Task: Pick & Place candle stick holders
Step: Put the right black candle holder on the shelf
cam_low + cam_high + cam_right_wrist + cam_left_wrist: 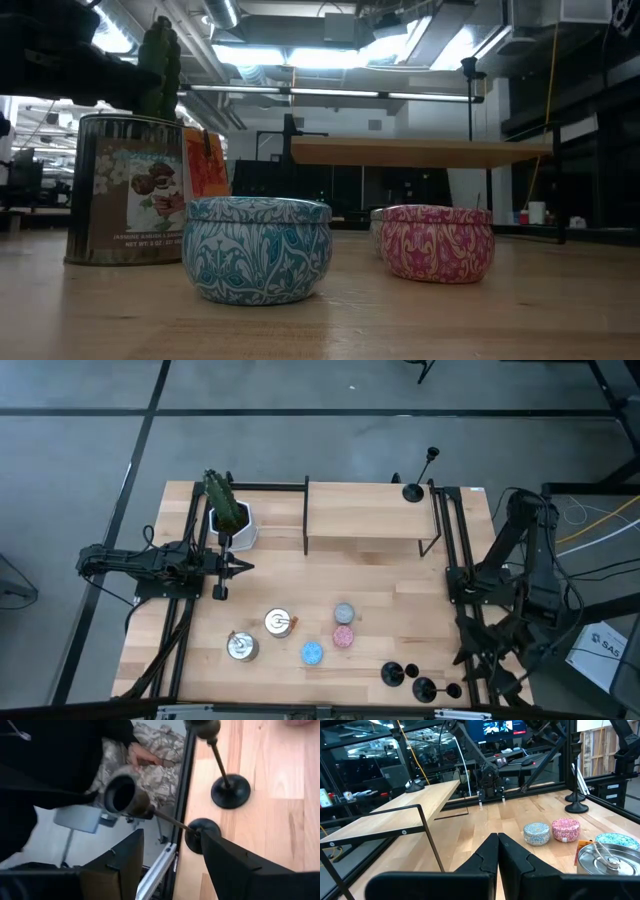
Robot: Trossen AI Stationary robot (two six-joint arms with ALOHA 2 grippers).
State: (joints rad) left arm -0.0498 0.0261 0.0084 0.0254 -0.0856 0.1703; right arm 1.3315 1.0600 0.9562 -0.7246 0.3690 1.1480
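Note:
Two black candle stick holders stand on their round bases near the table's near right corner (392,672) (424,687) (455,690). A further one (412,491) stands on the wooden shelf's right end. My right gripper (172,865) hovers open above the near right group, slanting down; one holder's cup (122,795) and base (202,835) show between its fingers, and another holder (230,790) stands beyond. My left gripper (497,855) waits shut and level at the table's left side (245,568).
Grey (344,612), pink (343,636) and blue (312,652) candles and two silver tins (279,622) (241,646) sit mid-table. A white pot with a green plant (228,520) stands far left. The raised shelf (365,515) spans the back. A person's hand (142,755) shows beyond the table edge.

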